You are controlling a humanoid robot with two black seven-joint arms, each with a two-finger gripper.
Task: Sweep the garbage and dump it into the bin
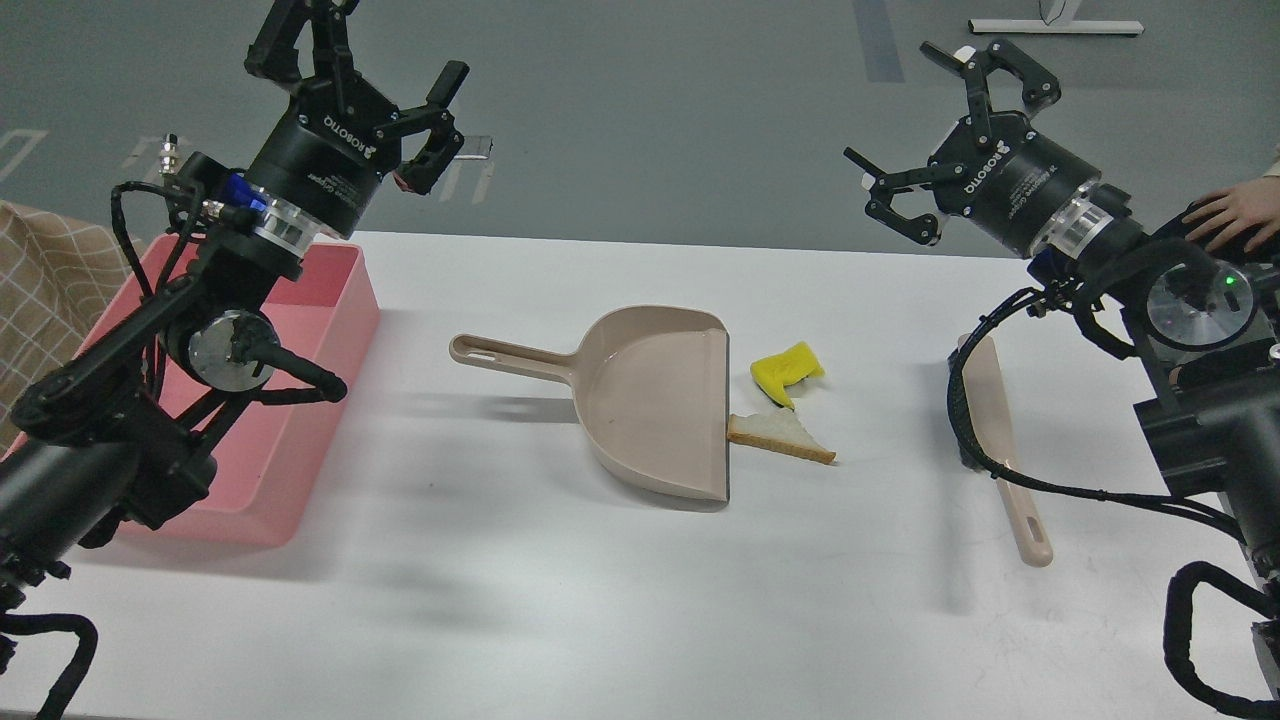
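Two scraps of garbage lie mid-table: a bent yellow foam piece point(787, 370) and a triangular bread slice point(780, 436) touching the lip of a beige dustpan point(655, 400). The dustpan's handle points left toward the pink bin point(335, 330), which stands at the table's left edge, partly hidden by my left arm. A beige brush point(1008, 450) lies flat at the right, partly behind my right arm's cables. My left gripper point(365, 60) hangs open high above the bin's far end, holding nothing. My right gripper point(925, 125) hangs open above the table's far right, also holding nothing.
The white table point(560, 600) runs across the view. A checked cloth point(50, 280) lies left of the bin. A person's hand point(1235, 215) rests at the far right edge behind my right arm.
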